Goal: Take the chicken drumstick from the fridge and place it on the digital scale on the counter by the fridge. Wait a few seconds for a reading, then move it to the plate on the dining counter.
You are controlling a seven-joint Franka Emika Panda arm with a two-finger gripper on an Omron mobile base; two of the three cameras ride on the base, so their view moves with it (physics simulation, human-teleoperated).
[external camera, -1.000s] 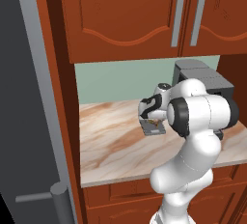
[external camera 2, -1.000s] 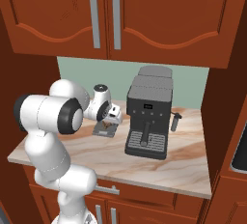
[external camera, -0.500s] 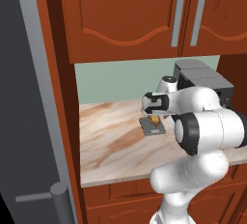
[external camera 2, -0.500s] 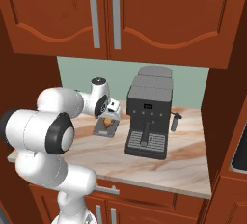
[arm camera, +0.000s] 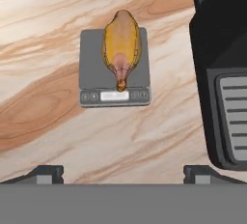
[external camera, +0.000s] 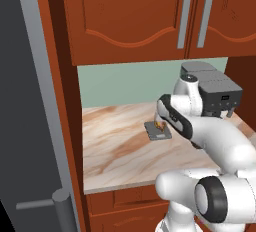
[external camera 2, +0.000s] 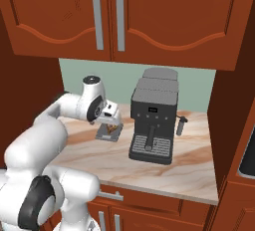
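Step in hand: the weighing pause. The chicken drumstick (arm camera: 122,44) lies on the digital scale (arm camera: 91,59), its long axis across the platform and its narrow bone end pointing at the display strip; its fat end overhangs the scale's far edge slightly. The tool (arm camera: 123,174) hangs above the scale with its jaws wide and nothing between them, clear of the meat (2 dark fingertips (arm camera: 44,173) stand well apart, 1 to either side of the scale as the hand camera looks down).

Landmark: the scale. It sits on the marbled tabletop (external camera: 115,146), just beside the dark coffee machine (external camera 2: 152,120); the fridge (external camera: 30,126) stands well off on its other side, as a tall grey wall with a bar handle.

Next move, my judgement: after the wait, come straight down, close across the thick middle of the drumstick, lift clear of the scale, then carry it to the plate on the dining counter.

Materials and shapes:
- Drumstick: golden-orange, paler along its middle, smooth, teardrop outline. Rounded flanks could slip under a narrow pinch.
- Scale: flat grey square slab, darker rim, pale display window.
- Tabletop: beige-brown veined marble look, flat.
- Coffee machine: boxy, matt dark grey, ribbed drip tray.
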